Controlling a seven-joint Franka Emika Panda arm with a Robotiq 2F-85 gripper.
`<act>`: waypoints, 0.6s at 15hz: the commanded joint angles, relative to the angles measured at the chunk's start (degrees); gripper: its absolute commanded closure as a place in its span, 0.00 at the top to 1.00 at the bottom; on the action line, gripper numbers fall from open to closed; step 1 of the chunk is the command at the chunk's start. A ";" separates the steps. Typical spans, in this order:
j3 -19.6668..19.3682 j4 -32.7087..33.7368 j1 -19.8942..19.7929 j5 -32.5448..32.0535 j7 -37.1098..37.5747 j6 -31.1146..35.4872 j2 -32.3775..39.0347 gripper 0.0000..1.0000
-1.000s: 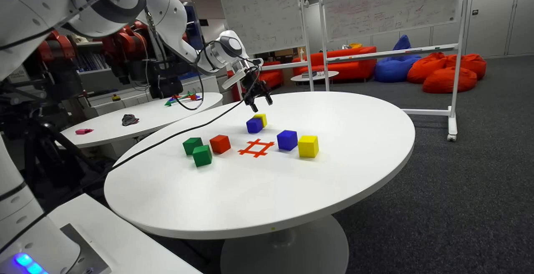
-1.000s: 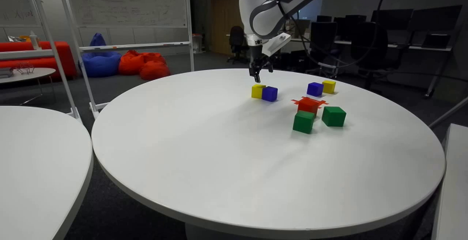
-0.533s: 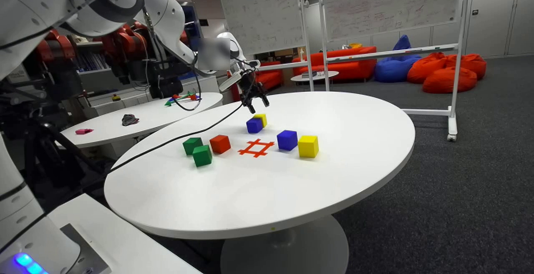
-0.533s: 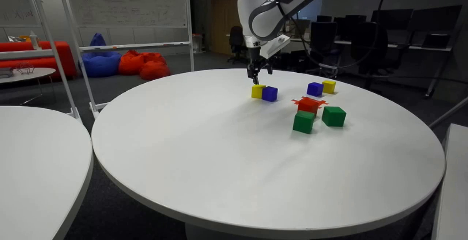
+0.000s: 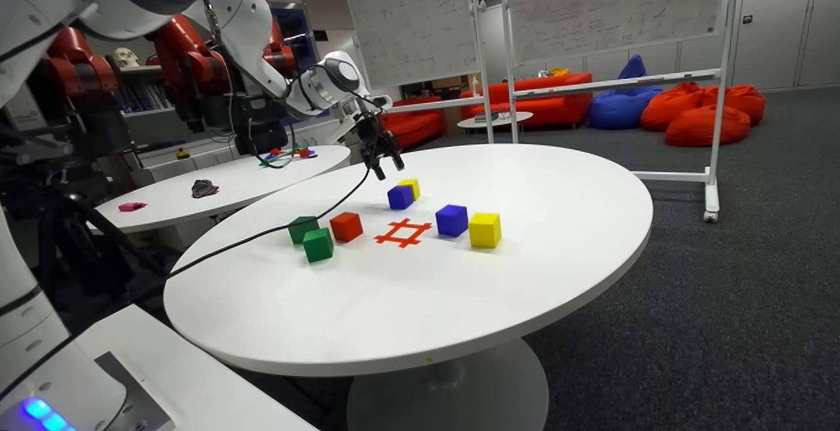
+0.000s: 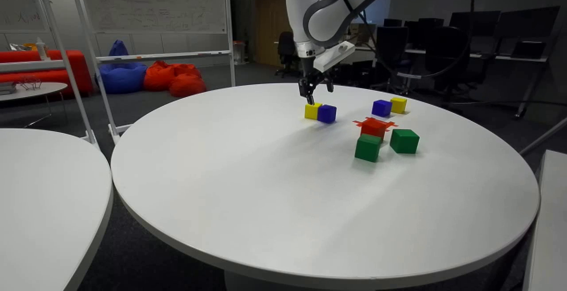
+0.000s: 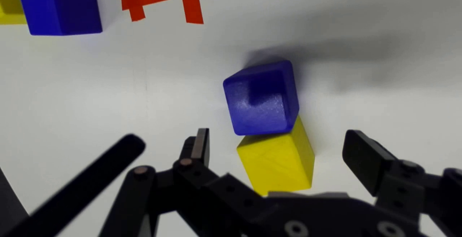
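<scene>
In the wrist view my gripper [image 7: 279, 148] stands open, its two black fingers spread wide on either side of a yellow cube [image 7: 276, 165]. Nothing is held. A blue cube [image 7: 258, 103] sits against that yellow one and overlaps part of it in this view. The gripper's body hides the yellow cube's lower edge. In an exterior view the gripper [image 6: 320, 95] hovers just above the same yellow cube [image 6: 312, 111] and blue cube [image 6: 327, 114]; contact cannot be judged. From another angle the gripper [image 5: 390, 167] appears up and left of the pair.
Another blue cube [image 5: 452, 220] and yellow cube [image 5: 485, 230] stand on the round white table [image 5: 525, 300]. Red tape marks [image 5: 401, 233] lie beside a red cube [image 5: 346, 227] and two green cubes [image 5: 318, 245]. A black cable [image 5: 262, 233] hangs across the table's left side.
My gripper has shifted left in an exterior view. The hanging cable has moved with the arm. All cubes keep their places.
</scene>
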 commanded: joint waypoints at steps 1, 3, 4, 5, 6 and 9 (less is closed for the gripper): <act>-1.24 -9.77 1.47 -0.23 3.15 1.89 -7.13 1.00; -1.07 -11.68 1.11 0.01 3.78 1.85 -8.25 1.00; -0.98 -12.48 0.72 0.26 3.97 2.02 -8.51 1.00; -0.89 -13.36 0.44 0.47 4.10 2.15 -8.77 1.00; -0.91 -14.07 0.29 0.51 4.22 2.18 -8.88 1.00; -0.96 -16.04 -0.03 0.64 4.26 2.02 -8.75 1.00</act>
